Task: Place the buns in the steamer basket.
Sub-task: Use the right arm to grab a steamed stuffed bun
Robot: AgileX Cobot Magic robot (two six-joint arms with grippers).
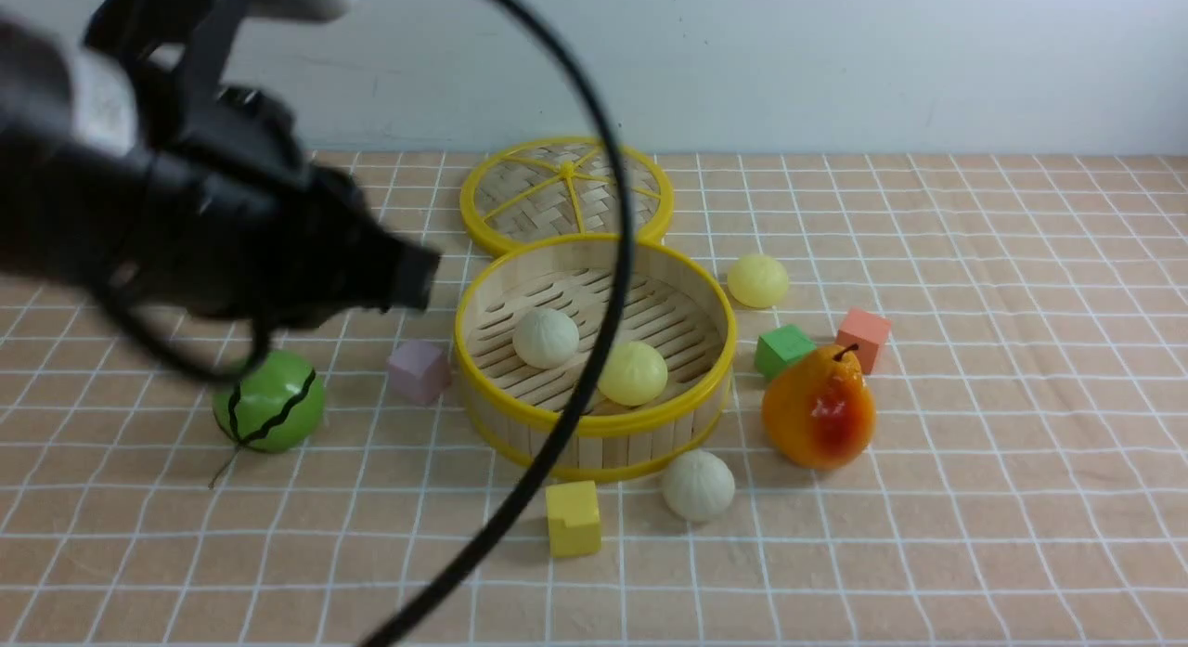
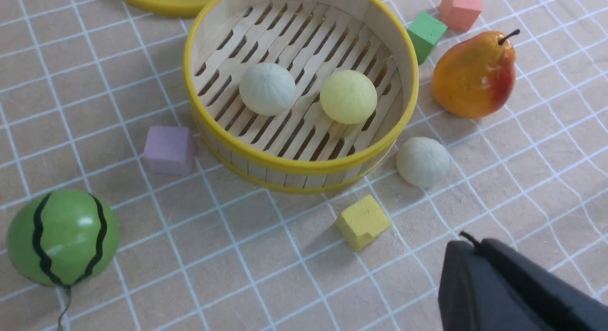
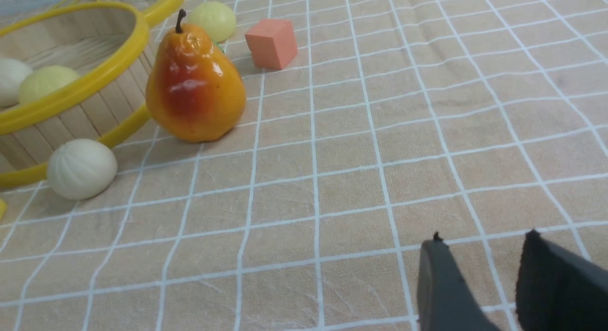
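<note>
**Left gripper** (image 2: 477, 249): fingers pressed together, holding nothing, raised over the checked cloth (image 1: 974, 498).

**Right gripper** (image 3: 483, 238): fingers parted by a moderate gap, bare cloth showing between them, nothing held, low over the cloth.

**Steamer basket** (image 1: 594, 422): upright and open-topped, ahead of the left gripper, ahead and to the left of the right gripper.

**Buns, 4:**
- Inner off-white bun (image 1: 546, 338) and inner yellow bun (image 1: 632, 372): on the basket's slatted floor, side by side with a small gap.
- Loose off-white bun (image 1: 698, 485): on the cloth just beside the basket's near wall. It is the closest bun to both grippers, with open cloth between it and each.
- Loose yellow bun (image 1: 757, 280): on the cloth near the basket's far right rim, the farthest bun from both grippers.

**Surroundings and obstructions:**
- Pear (image 1: 819, 406): upright, between the right gripper and the loose yellow bun, partly hiding that bun from the right wrist.
- Green cube (image 1: 782, 350): just beside the pear, on its far side.
- Salmon cube (image 1: 863, 336): near the pear, beyond it.
- Yellow cube (image 1: 573, 517): the nearest object to the left gripper's fingers, close to the basket's near wall.
- Lilac cube (image 1: 418, 370): just beside the basket's left wall.
- Green striped ball (image 1: 269, 401): on the left gripper's left side, well apart from the basket.
- Woven lid (image 1: 520, 206): flat beyond the basket, rims meeting.
- Black cable (image 1: 608, 285): arcs across the front view, in front of the lid and the basket.
</note>
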